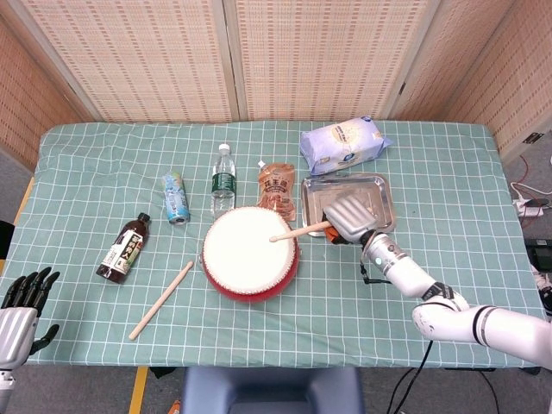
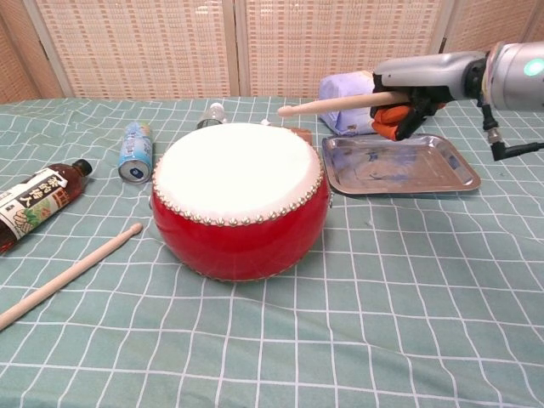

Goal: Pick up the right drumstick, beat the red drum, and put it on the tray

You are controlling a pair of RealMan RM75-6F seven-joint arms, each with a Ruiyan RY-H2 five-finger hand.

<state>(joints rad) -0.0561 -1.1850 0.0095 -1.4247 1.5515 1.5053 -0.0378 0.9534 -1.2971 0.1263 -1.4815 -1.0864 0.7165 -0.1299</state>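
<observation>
The red drum (image 1: 250, 254) (image 2: 240, 200) with its white skin stands mid-table. My right hand (image 1: 351, 217) (image 2: 414, 92) is raised above the tray's left part and grips the right drumstick (image 1: 300, 230) (image 2: 333, 104). The stick points left, nearly level, its tip over the drum's right side and held well above the skin in the chest view. The metal tray (image 1: 381, 222) (image 2: 455, 174) lies right of the drum. My left hand (image 1: 21, 302) hangs open off the table's front left corner, holding nothing.
A second drumstick (image 1: 161, 299) (image 2: 66, 275) and a dark bottle lie left of the drum. Behind the drum are a can (image 1: 176, 198), a water bottle (image 1: 222, 181), a brown pouch (image 1: 276, 186) and a white bag (image 1: 342, 144).
</observation>
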